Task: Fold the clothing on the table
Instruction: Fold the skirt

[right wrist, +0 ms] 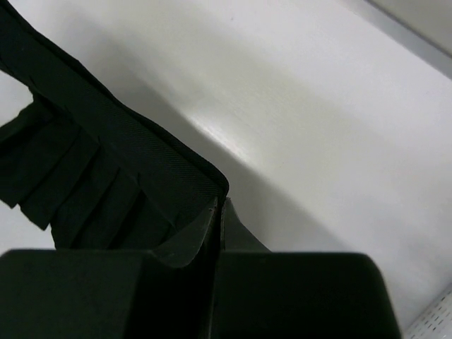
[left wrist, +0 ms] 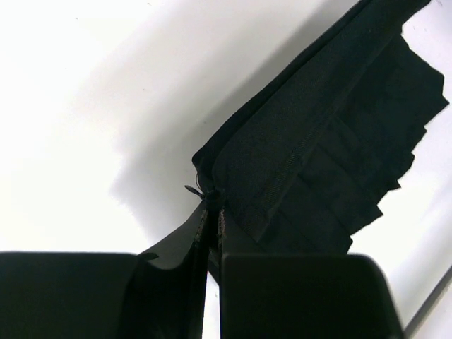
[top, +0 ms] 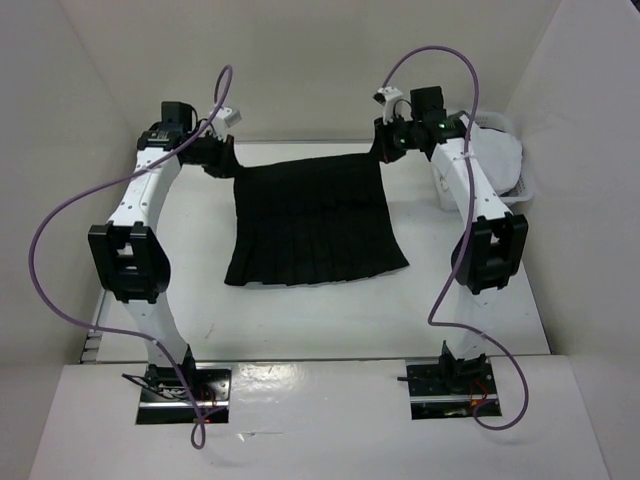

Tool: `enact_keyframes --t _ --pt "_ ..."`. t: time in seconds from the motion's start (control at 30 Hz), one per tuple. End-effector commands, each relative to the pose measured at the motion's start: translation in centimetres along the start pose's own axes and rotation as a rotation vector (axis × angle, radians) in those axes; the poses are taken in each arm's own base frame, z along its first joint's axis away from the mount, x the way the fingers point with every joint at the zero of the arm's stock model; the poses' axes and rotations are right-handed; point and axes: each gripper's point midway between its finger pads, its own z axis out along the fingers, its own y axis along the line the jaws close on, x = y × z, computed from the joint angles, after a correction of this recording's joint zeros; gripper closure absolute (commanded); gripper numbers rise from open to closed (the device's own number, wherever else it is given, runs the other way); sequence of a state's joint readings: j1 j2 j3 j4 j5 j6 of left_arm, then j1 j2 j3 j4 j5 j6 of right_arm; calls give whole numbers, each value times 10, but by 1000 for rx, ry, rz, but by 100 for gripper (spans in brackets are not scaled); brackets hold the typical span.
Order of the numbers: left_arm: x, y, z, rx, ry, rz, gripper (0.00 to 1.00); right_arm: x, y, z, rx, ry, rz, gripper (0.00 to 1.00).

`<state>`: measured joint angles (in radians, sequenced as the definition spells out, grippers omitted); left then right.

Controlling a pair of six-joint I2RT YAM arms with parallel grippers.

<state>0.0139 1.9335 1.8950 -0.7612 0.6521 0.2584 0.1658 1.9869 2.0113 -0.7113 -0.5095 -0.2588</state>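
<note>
Bright light glares off the table (left wrist: 63,85); soft grey shadows edge the clothing (left wrist: 318,141), foreground blurred.

The skirt (top: 312,225) is black with straight fold lines running down it. The table (top: 300,320) under the skirt is white. Beside the skirt, the arms (top: 140,195) are white and black, with purple cables (top: 33,262).

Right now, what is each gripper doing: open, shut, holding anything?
The left gripper is shut on a waistband corner of the skirt.
The right gripper is shut on the other waistband corner.
</note>
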Motion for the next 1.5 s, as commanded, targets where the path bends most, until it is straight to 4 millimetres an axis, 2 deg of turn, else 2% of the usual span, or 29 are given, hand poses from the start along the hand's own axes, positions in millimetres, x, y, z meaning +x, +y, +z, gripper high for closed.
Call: enact_keyframes --t 0.0,0.03,0.1,0.13,0.2,0.3,0.33,0.37,0.43,0.47,0.63,0.67,0.7,0.73,0.77,0.8,0.83,0.9,0.93,0.97,1.0,1.07,1.13,1.17,1.23,1.27,1.33,1.37,1.47 --pt "29 7 -14 -60 57 36 100 -1 -11 -28 80 -16 -77 100" --pt "36 6 -14 -64 72 39 100 13 -9 -27 73 11 -71 100" --pt "46 -1 -21 -70 85 43 100 18 -2 -38 71 19 -96 100" --pt "62 -1 -19 -71 113 37 100 35 -1 -37 71 54 -79 100" --pt "69 -8 -26 -80 120 36 100 42 5 -47 68 63 -99 100" --pt "87 -20 -36 -80 144 43 100 73 13 -52 58 124 -89 100" --pt "90 -22 -38 -78 147 55 99 77 15 -54 55 131 -94 100" --pt "102 -27 -38 -67 171 35 99 89 20 -57 47 154 -91 100" --pt "107 -36 -44 -64 188 64 95 97 24 -61 41 170 -91 100" --pt "116 -45 -45 -43 214 63 93 109 27 -62 31 197 -89 100" --pt "132 -74 -65 -7 245 140 60 139 39 -75 -4 274 -102 99" --pt "136 -80 -69 10 250 159 51 146 47 -73 -38 292 -107 90" --pt "135 -86 -78 4 237 182 45 143 50 -79 -40 287 -137 81" --pt "136 -89 -82 4 235 193 40 153 56 -81 -64 322 -139 69" --pt "143 -97 -84 21 251 198 37 156 64 -84 -86 326 -152 63" --pt "138 -100 -92 -1 227 231 35 159 64 -85 -96 338 -171 57" --pt "140 -100 -95 -13 228 235 35 164 76 -92 -132 360 -178 52" --pt "138 -103 -104 -44 213 248 35 167 86 -96 -182 383 -209 50" --pt "142 -103 -106 -57 220 239 35 179 95 -98 -224 443 -201 50" --pt "139 -103 -107 -64 207 249 35 185 101 -99 -253 467 -199 50" --pt "146 -105 -106 -61 216 230 35 190 109 -99 -287 490 -201 50" --pt "146 -104 -107 -76 209 220 37 199 115 -101 -315 532 -192 50" --pt "145 -102 -105 -95 194 213 37 199 118 -100 -318 536 -187 48" --pt "150 -102 -104 -91 204 196 37 192 115 -96 -300 502 -198 46" --pt "147 -102 -103 -103 183 184 37 188 118 -94 -284 481 -181 41" --pt "145 -101 -102 -108 174 175 37 179 116 -91 -264 446 -183 39" --pt "145 -100 -99 -114 164 147 35 182 125 -83 -276 445 -181 35" --pt "150 -98 -95 -110 176 126 34 172 127 -79 -257 406 -166 33" --pt "157 -97 -83 -77 200 65 28 181 134 -70 -252 416 -126 27"
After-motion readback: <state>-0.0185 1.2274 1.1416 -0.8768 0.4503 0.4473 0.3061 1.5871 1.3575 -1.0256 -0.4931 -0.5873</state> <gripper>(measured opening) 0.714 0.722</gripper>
